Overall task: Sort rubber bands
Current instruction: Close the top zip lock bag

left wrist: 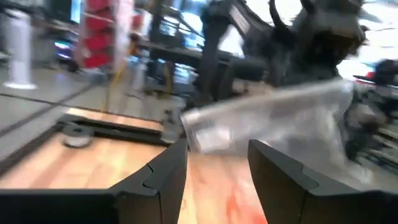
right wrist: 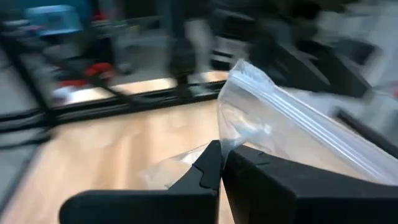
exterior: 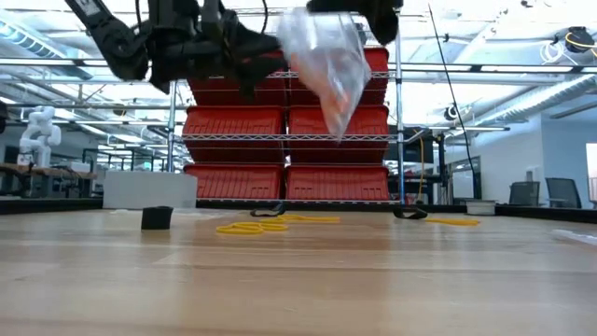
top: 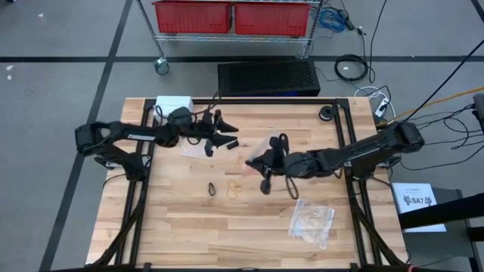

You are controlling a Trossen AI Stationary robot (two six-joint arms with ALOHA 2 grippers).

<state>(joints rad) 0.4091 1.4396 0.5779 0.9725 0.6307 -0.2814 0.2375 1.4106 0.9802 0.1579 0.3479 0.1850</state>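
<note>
Over the wooden table (top: 181, 219), the right gripper (right wrist: 222, 163) is pinching a clear bag (right wrist: 292, 134) by one edge while the left gripper (left wrist: 214, 168) is gaping nearby, so the bag is likely to slip and spill its orange bands (exterior: 338, 93).

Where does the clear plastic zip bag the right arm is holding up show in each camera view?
High view: clear plastic zip bag at table centre, at the right claw.
Low view: hanging top centre, orange-red bands inside.
Left wrist view: right of centre, beyond the open left claw.
Right wrist view: right of centre, pinched in the shut claw.
Shared landmark: the light wooden table.
</note>
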